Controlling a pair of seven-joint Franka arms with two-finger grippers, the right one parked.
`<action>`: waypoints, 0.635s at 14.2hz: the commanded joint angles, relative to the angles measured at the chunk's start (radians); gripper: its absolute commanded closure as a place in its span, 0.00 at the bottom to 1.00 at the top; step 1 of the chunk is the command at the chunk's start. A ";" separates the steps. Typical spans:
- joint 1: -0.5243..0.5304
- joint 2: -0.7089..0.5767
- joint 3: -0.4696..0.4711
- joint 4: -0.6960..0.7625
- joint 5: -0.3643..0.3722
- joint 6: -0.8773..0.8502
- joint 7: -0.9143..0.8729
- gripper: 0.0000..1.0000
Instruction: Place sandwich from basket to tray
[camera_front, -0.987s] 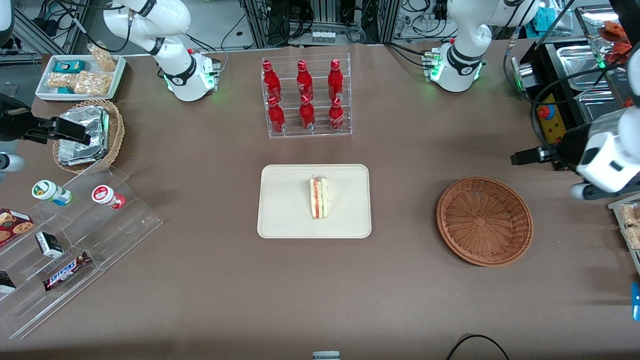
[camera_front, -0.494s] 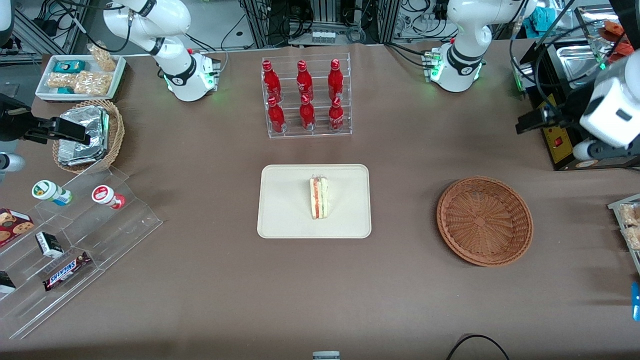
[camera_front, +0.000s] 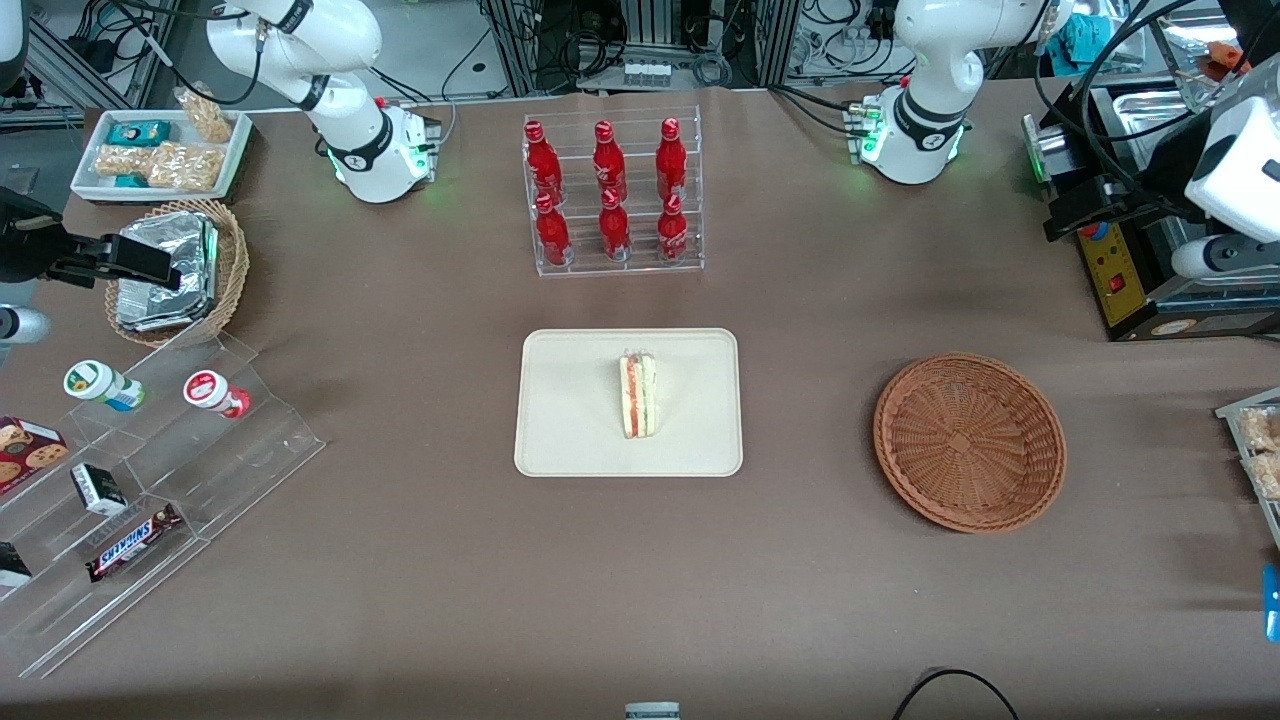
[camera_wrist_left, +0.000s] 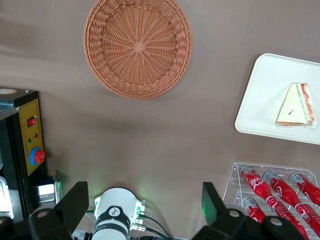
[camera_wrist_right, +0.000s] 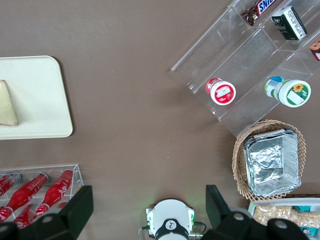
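Observation:
The sandwich (camera_front: 637, 394) lies on its side on the cream tray (camera_front: 570, 430) at the table's middle, also seen as sandwich (camera_wrist_left: 297, 105) on tray (camera_wrist_left: 262, 107). The wide reddish-brown basket (camera_front: 969, 441) stands empty beside the tray, toward the working arm's end of the table; the left wrist view looks down into that basket (camera_wrist_left: 138, 46). My left gripper (camera_front: 1060, 215) hangs high above the table edge by a black control box, farther from the front camera than the basket. In the wrist view the gripper (camera_wrist_left: 142, 207) is open, nothing between its fingers (camera_wrist_left: 75, 202).
A clear rack of red bottles (camera_front: 612, 195) stands farther back than the tray. The black control box (camera_front: 1112, 272) sits near the working arm's base (camera_front: 915, 140). At the parked arm's end are a tan basket of foil packs (camera_front: 175, 270), acrylic snack steps (camera_front: 180, 450) and a white snack tray (camera_front: 160, 150).
The left arm has drawn away from the basket, rising and moving farther from the front camera toward the control box. Sandwich, tray and basket have not moved.

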 joint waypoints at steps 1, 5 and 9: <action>0.021 0.001 -0.019 -0.008 0.011 -0.052 -0.026 0.00; 0.022 -0.011 -0.019 -0.041 0.034 -0.035 -0.012 0.00; 0.042 -0.010 -0.040 -0.043 0.068 -0.016 0.070 0.00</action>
